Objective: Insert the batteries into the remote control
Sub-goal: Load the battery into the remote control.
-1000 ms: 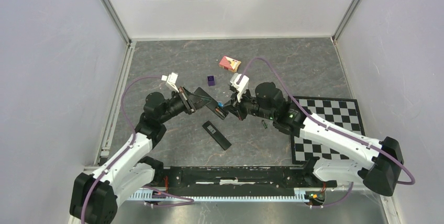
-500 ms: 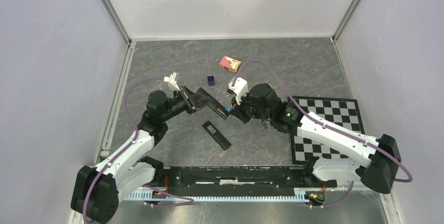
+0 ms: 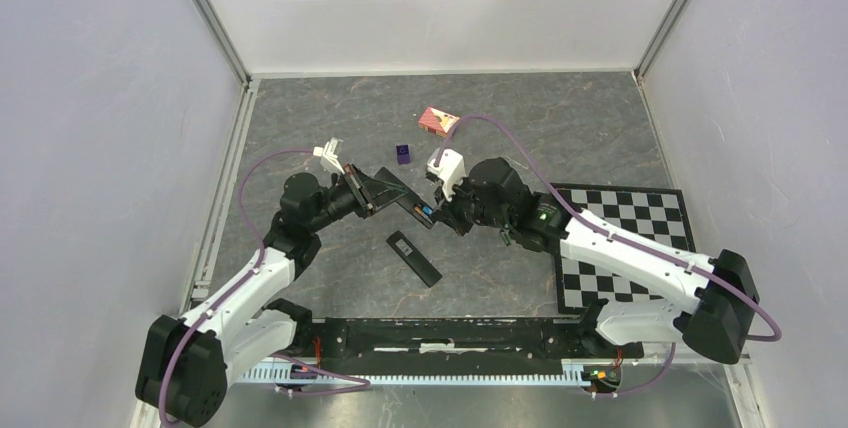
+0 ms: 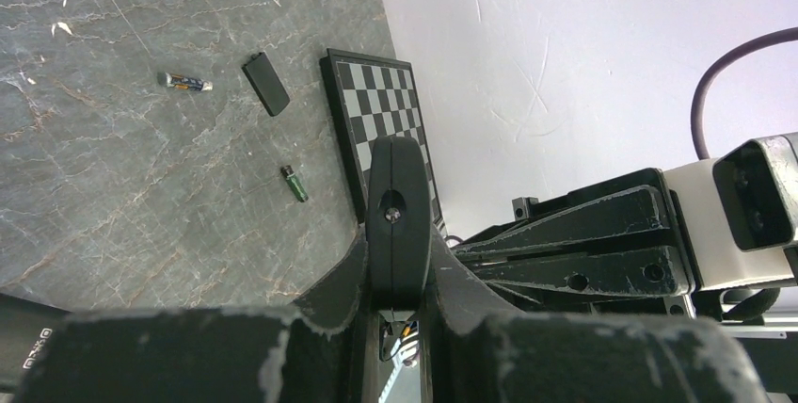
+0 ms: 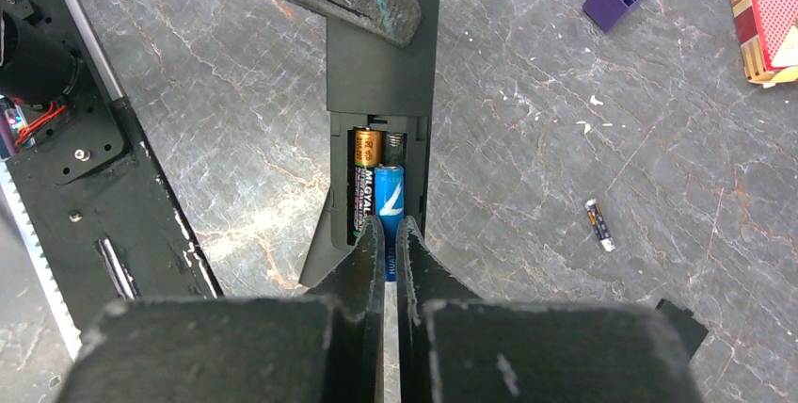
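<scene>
Right wrist view only: slim black plastic remote control (image 5: 381, 73), compartment open, black-and-gold battery (image 5: 365, 186) seated. Bright blue cylindrical battery (image 5: 390, 198) alongside, pinched by the near-closed right gripper (image 5: 391, 233).
Top view: left gripper (image 3: 368, 192) clamped on the remote control, mid-table.
Left wrist view: dark green battery (image 4: 295, 184) beside checkered mat (image 4: 376, 111).
Surface: grey marbled tabletop (image 3: 320, 118), white walls.
Far edge: purple cube (image 3: 403, 155), red-and-white box (image 3: 438, 122).
Near edge: loose black bar (image 3: 413, 259).
</scene>
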